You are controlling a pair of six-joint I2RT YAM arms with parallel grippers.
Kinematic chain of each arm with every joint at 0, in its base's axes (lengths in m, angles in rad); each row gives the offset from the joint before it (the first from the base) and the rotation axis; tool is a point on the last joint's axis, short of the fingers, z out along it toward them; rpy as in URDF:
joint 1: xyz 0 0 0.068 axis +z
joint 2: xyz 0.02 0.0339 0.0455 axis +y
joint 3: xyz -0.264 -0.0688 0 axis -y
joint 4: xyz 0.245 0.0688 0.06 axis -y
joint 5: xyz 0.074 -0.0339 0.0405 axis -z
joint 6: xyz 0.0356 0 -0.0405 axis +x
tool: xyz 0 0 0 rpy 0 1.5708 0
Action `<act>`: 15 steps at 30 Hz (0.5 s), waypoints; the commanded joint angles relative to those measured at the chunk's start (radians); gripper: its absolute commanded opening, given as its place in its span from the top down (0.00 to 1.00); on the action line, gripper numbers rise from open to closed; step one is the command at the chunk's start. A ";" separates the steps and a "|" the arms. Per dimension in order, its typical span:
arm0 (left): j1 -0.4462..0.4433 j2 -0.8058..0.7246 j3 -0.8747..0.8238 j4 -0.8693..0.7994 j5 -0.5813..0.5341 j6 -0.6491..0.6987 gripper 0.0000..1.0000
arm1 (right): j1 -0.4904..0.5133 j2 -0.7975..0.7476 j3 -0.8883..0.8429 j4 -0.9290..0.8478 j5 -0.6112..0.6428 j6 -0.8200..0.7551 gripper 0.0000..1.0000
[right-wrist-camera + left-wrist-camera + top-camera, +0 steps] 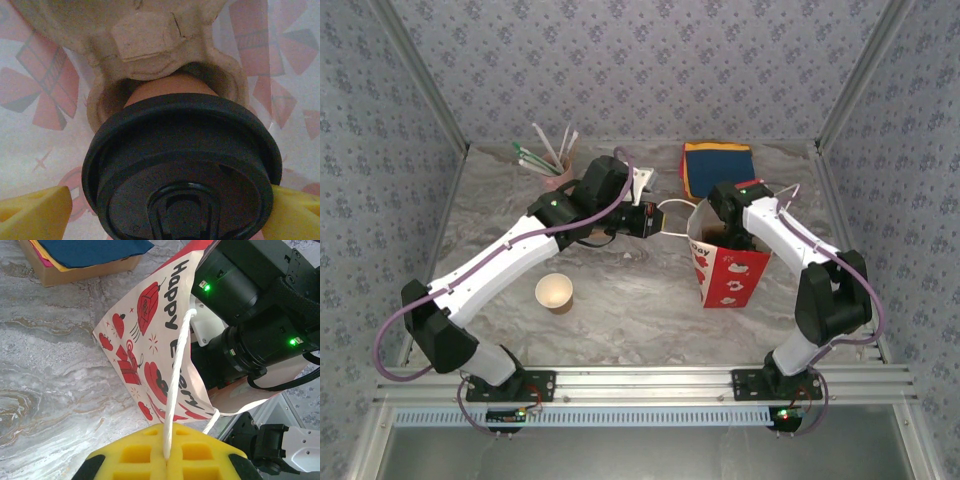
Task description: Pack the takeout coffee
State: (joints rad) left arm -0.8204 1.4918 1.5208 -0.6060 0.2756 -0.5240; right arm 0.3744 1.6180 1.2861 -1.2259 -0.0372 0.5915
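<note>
Black lid of the takeout coffee is recorded closest to the right wrist camera; the tan-brown cup wall is seen above it, seated in a round hollow of a moulded pulp carrier; cup and carrier are enclosed by thin pale walls with red prints showing through.

Right gripper is spread wide, a yellow pad on either side of the lid; one pad is seen just clear of the rim, the other meets the rim's edge; no clamping of the cup is observed.

From above, the right wrist is seen lowered into the open mouth of the paper bag; the bag is stood upright on the marbled table, right of centre.

Left gripper: yellow pads pressed together, pinching the white cord handle of the bag; the cord is bowed from pads to bag rim; "Happy" is printed on the bag face among red motifs.

A lidless paper cup is noted upright near the left arm, well apart from the bag; a box with blue and yellow sheets is noted behind the bag; a pink holder with sticks is noted at the back left.
</note>
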 commanded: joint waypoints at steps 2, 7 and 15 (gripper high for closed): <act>0.007 -0.040 -0.005 -0.020 -0.030 -0.001 1.00 | -0.016 -0.022 -0.014 -0.046 0.032 0.010 0.05; 0.007 -0.038 -0.004 -0.019 -0.032 0.001 1.00 | -0.018 -0.024 -0.015 -0.047 0.034 0.010 0.05; 0.007 -0.032 -0.004 -0.020 -0.032 0.001 1.00 | -0.017 -0.028 -0.006 -0.036 0.041 0.019 0.05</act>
State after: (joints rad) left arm -0.8204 1.4918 1.5192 -0.6064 0.2722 -0.5240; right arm 0.3721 1.6142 1.2850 -1.2259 -0.0360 0.5922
